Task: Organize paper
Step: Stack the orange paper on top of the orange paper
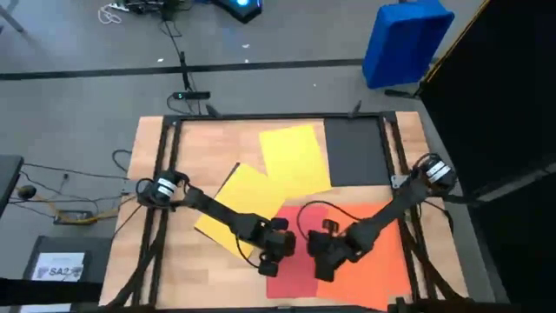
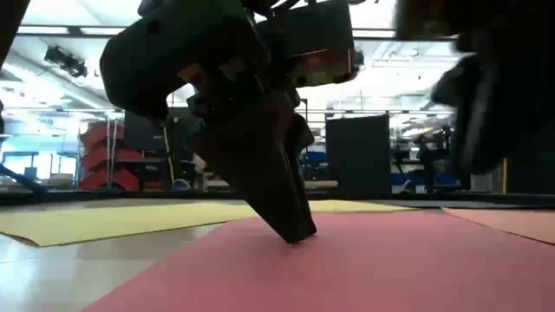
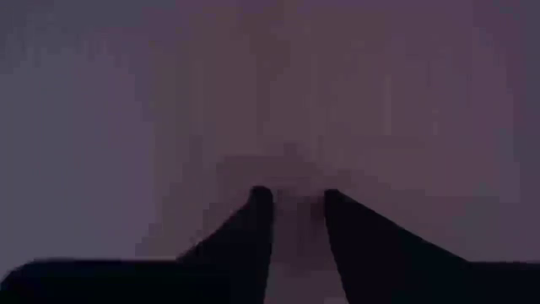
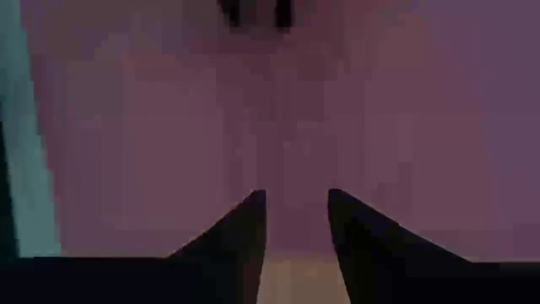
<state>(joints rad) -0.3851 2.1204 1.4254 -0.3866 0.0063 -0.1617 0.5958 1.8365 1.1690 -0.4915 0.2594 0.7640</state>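
Wooden table top [image 1: 174, 191] seen from above carries the paper in several sheets: a black sheet [image 1: 354, 152] at the far edge, long axis running away from the arms; a yellow sheet [image 1: 294, 158] just beside it, slightly tilted; a second yellow sheet [image 1: 236, 210] turned diagonally under the left arm; a red sheet [image 1: 294, 261] near the front, partly overlapped by an orange sheet [image 1: 373, 265] on its right. The left gripper [image 1: 271, 254] sits at the red sheet's left edge, the right gripper [image 1: 323, 254] over the seam of red and orange. A blue bin [image 1: 405, 39] stands on the floor beyond.

At table height, a dark fingertip [image 2: 293, 227] presses on the red sheet, the yellow one flat behind.

Past the left wrist, the fingers [image 3: 253, 232] stand slightly apart on a reddish surface, clamping nothing.

The right wrist likewise shows fingers [image 4: 249, 232] slightly apart, holding nothing.
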